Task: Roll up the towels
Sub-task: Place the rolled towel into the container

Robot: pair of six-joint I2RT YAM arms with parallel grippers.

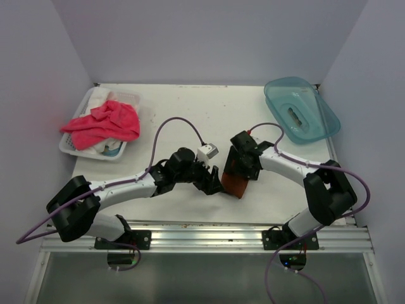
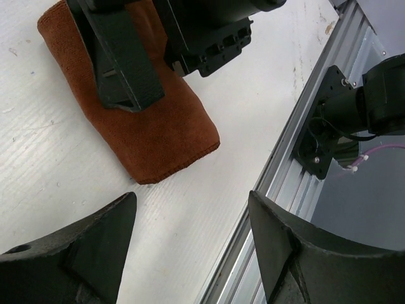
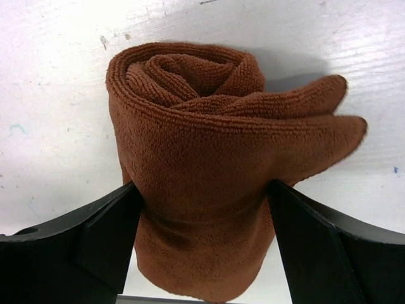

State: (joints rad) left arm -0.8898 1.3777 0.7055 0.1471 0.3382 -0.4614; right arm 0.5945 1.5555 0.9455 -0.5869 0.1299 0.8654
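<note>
Straddling the rust-brown terry cloth towel [image 3: 196, 126] is the right tool [image 3: 202, 202]: its two black fingers [image 3: 95, 240] sit at opposite flanks of the roll, still wide open and only starting to close. The right wrist view shows the towel wound into a spiral at its far end, with one loose flap sticking out on the right side of the roll. The left wrist view shows the same towel lying on the white tabletop [image 1: 190, 107], its lower end rounded and free, with a finger of the right tool overlapping its upper part.

Left tool [image 2: 190, 202]: jaws spread wide, nothing between them, held just beside the free end of the towel and apart from it. The top view places both tools close together in the middle of the tabletop's near half, with the towel partly under the right tool and near the silver aluminium rail [image 1: 202, 237] along the front edge.

Bright pink-red cloth towel [image 1: 104, 123]: unrolled, crumpled, draped over the white plastic mesh basket [image 1: 68, 145] at the far left corner. White cloth [image 1: 101, 147] shows beneath it in the basket. Well apart from both tools.

Translucent teal plastic tray [image 1: 329, 123]: far right corner of the tabletop, well apart from the right tool
</note>
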